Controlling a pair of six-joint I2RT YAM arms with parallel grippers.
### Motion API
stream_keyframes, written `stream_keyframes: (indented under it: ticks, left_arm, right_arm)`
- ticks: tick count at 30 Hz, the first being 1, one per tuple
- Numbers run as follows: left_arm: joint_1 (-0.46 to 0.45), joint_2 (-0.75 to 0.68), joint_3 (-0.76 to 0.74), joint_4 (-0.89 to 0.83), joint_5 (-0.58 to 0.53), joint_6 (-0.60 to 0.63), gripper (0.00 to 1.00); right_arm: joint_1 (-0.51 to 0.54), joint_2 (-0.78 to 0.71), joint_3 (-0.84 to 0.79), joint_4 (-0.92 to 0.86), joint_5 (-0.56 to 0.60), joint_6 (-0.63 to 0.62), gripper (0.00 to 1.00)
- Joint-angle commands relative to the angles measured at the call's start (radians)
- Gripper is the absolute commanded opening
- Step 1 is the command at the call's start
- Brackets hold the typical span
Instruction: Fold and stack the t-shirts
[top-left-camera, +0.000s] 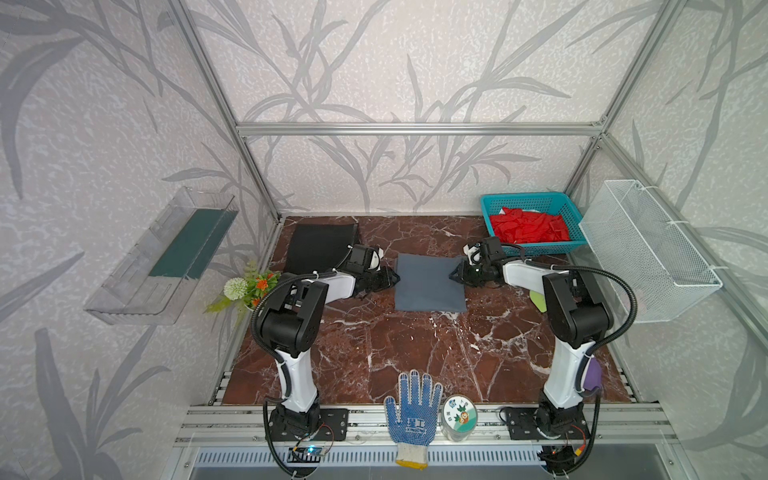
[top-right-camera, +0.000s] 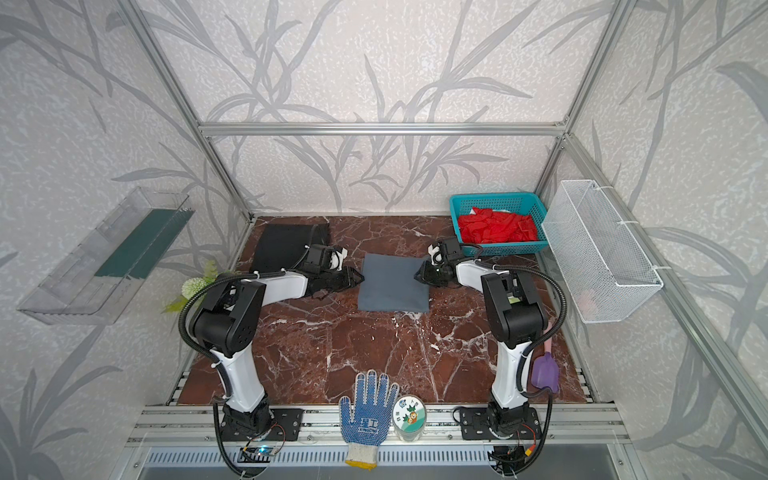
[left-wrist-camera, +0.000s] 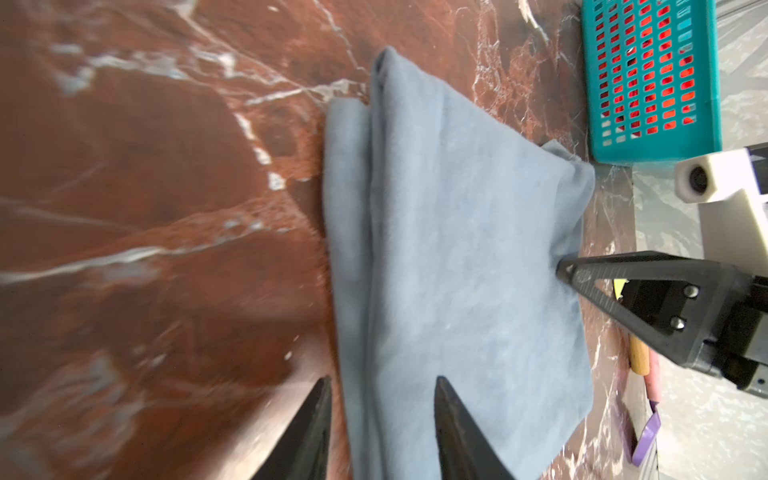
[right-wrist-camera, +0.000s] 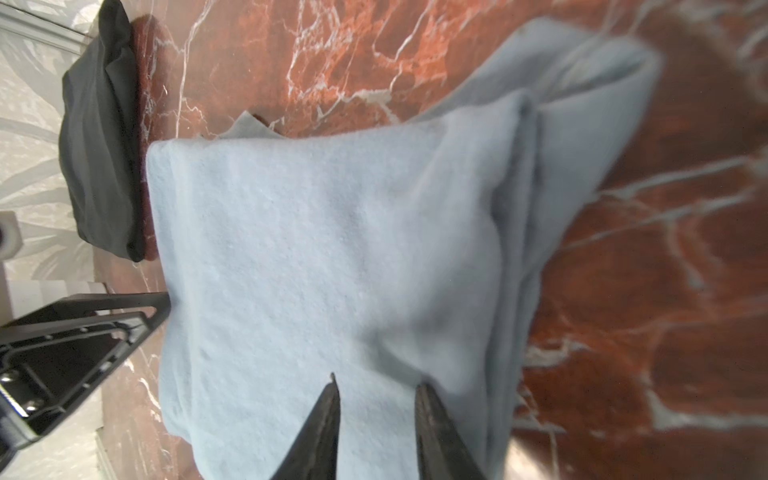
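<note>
**Flanked on both sides**
The black t-shirt (top-left-camera: 320, 247) is lying folded at back left. The left gripper (left-wrist-camera: 382, 384), jaws spread, is straddling the left edge of the folded grey t-shirt (top-left-camera: 428, 286) in the middle; the right gripper (right-wrist-camera: 376, 384), jaws parted, is reaching over its right edge

The marble tabletop (top-left-camera: 374, 345) lies bare across its middle and front, whereas the grey t-shirt (top-left-camera: 430, 286) is hemmed in on either side by the left gripper (top-left-camera: 397, 279) and the right gripper (top-left-camera: 452, 275), the black t-shirt (top-left-camera: 318, 249) fills the far-left corner, the teal basket (top-left-camera: 523, 198) fills the far right, and the flowers (top-left-camera: 253, 286) crowd the left edge.
</note>
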Motion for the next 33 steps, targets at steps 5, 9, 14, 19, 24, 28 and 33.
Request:
stream_keyframes:
  ticks: [5, 9, 14, 19, 24, 28, 33]
  left_arm:
    - [0.001, 0.005, 0.050, -0.126, 0.043, 0.073, 0.49]
    - [0.001, 0.043, 0.081, -0.131, 0.049, 0.072, 0.52]
    - [0.001, 0.094, 0.135, -0.176, 0.033, 0.073, 0.53]
    - [-0.002, 0.134, 0.152, -0.170, 0.051, 0.053, 0.53]
    - [-0.021, 0.176, 0.183, -0.162, 0.068, 0.032, 0.50]
    - [-0.037, 0.183, 0.190, -0.170, 0.048, 0.025, 0.44]
    - [-0.043, 0.201, 0.244, -0.209, 0.051, 0.016, 0.20]
  right_arm:
    - [-0.006, -0.118, -0.075, -0.044, 0.014, -0.037, 0.35]
    - [-0.006, -0.107, -0.111, -0.035, 0.002, -0.042, 0.36]
    - [-0.006, -0.074, -0.126, -0.022, -0.012, -0.032, 0.36]
    - [-0.005, -0.070, -0.129, -0.057, 0.028, -0.030, 0.35]
    - [-0.006, -0.077, -0.139, -0.061, 0.026, -0.038, 0.35]
    - [-0.006, -0.073, -0.139, -0.055, 0.013, -0.033, 0.35]
    - [-0.006, -0.091, -0.136, -0.017, -0.026, -0.025, 0.35]
